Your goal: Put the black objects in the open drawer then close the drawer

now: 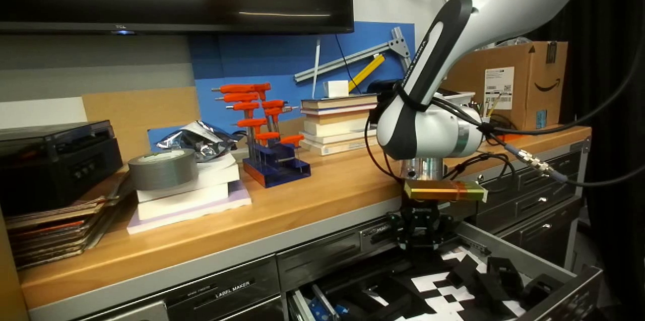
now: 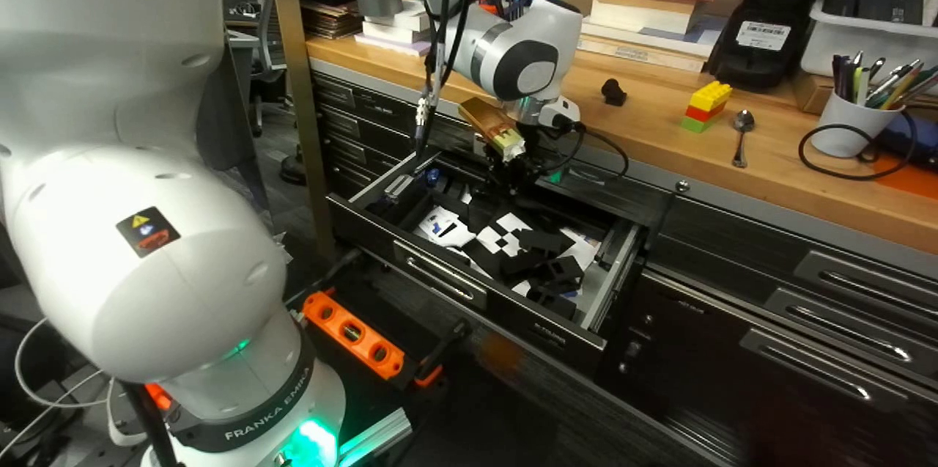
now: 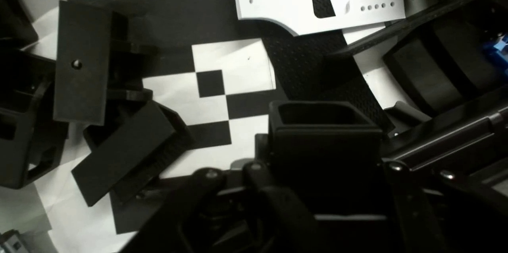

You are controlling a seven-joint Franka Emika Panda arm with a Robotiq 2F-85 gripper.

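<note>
The drawer (image 1: 567, 297) is pulled open; its front panel and silver bar handle (image 2: 440, 278) show in an exterior view. Several black objects (image 2: 560, 273) lie in it on black-and-white patterned paper, also seen in the wrist view (image 3: 81, 62). One small black object (image 2: 612, 92) sits on the wooden worktop. My gripper (image 1: 418, 243) points down over the back part of the open drawer. In the wrist view my gripper (image 3: 325, 165) has its fingers on both sides of a hollow, box-shaped black object (image 3: 325, 138) and is shut on it. The fingertips are dark and partly hidden.
A white panel with holes (image 3: 274, 2) lies in the drawer near a dark divider. The worktop edge (image 1: 322, 210) overhangs behind the drawer. Toy bricks (image 2: 707, 106), a spoon (image 2: 742, 137), a pen cup (image 2: 850, 122) and a book stack (image 2: 652, 12) stand on the worktop.
</note>
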